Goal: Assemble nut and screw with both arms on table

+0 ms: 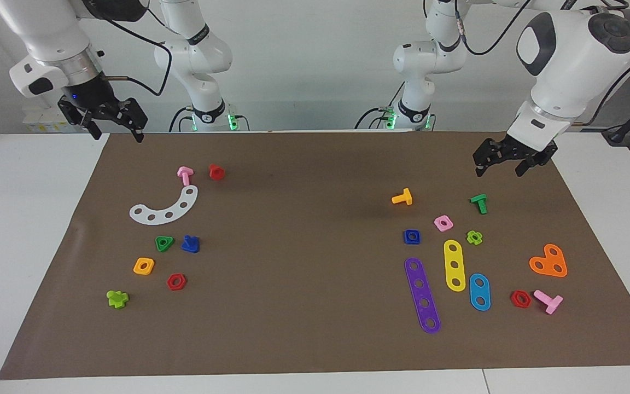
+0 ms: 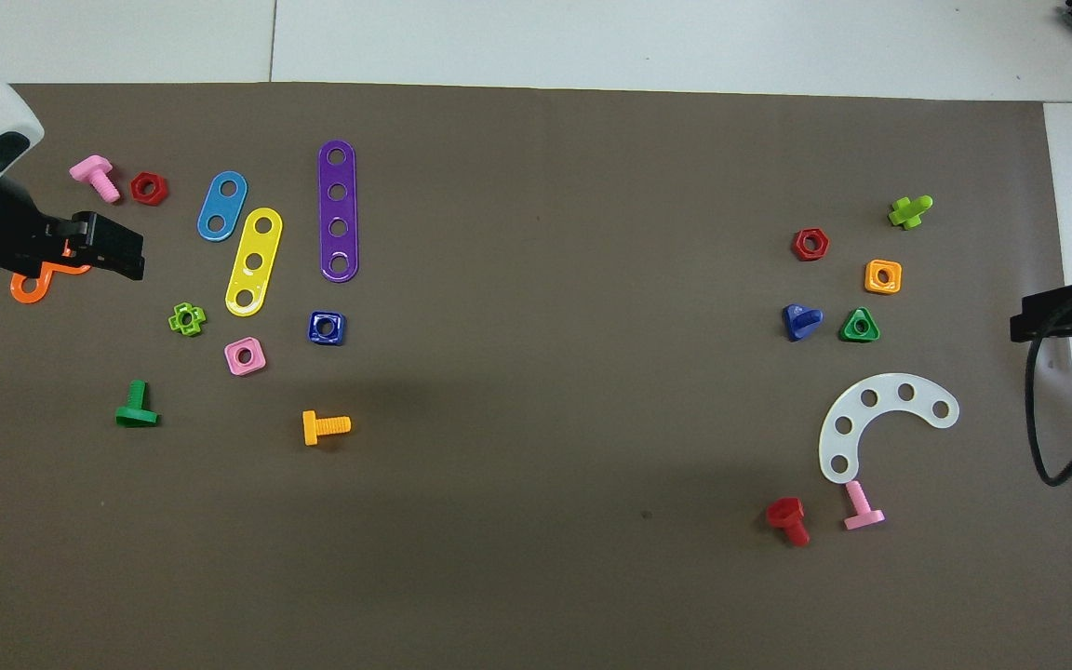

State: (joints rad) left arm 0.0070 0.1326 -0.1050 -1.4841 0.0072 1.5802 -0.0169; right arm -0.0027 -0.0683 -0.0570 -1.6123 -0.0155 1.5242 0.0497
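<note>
The blue nut is sat flat on the brown mat of the tabletop, toward the left arm's end, with a pink square nut just beside it at about 2 o'clock in the facing view and the end of a purple strip close by at 6 o'clock. The blue screw is well apart from it, at the right arm's end, lying next to a green triangular nut with an orange-yellow nut nearby. Both bits can be judged as light, hard, smooth plastic, so not fragile, but likely to skate or flip if nudged off-centre. The nut is probably best taken across two flat outer sides, hole left clear; the screw by its wide head, so the stubby shaft is left free for threading. The left pincer is seen hanging over the mat edge, near a green bolt, fingers spread and nothing in them. The right pincer is up over the mat's corner, also spread and empty. Neither part is touched yet.
</note>
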